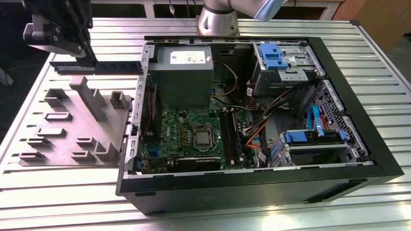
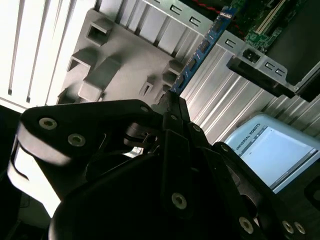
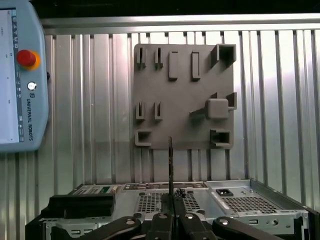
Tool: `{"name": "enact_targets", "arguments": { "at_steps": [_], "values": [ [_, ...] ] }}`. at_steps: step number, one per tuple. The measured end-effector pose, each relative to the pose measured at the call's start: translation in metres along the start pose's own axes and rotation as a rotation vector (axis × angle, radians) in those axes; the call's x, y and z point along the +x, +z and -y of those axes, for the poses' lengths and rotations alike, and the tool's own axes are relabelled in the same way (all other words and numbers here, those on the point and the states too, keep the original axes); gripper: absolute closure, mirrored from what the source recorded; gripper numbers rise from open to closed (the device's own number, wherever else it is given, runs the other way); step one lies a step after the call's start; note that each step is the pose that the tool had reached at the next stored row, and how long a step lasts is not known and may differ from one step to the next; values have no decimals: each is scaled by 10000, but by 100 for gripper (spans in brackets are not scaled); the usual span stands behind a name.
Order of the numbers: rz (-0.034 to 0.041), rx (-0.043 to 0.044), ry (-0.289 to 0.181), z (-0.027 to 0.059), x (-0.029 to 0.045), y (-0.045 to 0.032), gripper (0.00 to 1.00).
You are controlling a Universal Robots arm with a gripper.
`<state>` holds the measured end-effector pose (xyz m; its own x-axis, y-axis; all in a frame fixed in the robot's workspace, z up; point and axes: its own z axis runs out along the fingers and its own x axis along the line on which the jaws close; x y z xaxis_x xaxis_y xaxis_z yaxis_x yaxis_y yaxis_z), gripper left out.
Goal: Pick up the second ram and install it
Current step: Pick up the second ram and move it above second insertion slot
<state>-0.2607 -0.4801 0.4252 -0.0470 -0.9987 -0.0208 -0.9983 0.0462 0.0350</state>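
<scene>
Hand closed on the second ram, held up beside the open computer case.

In the exterior view the stick hangs level in the air, its long side running from the hand toward the case's outer wall, beyond the grey holder tray at that view's left. The first wrist view shows the second ram edge-on as a thin dark line pinched in the hand, its free end overlapping the tray's edge, with the slatted metal tabletop below. In the second wrist view its bluish face with a row of small chips stretches away from the hand. Inside the case the green motherboard lies flat. A teach pendant lies on the tabletop, apart from the tray.
</scene>
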Motion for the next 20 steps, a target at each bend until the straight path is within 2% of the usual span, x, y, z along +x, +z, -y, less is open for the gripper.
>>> {"name": "enact_targets", "arguments": {
  "at_steps": [8,16,20],
  "values": [
    [1,1,10,138,-6,9,89],
    [1,-1,11,397,-17,15,89],
    [1,-1,11,571,-25,21,89]
  ]
}}
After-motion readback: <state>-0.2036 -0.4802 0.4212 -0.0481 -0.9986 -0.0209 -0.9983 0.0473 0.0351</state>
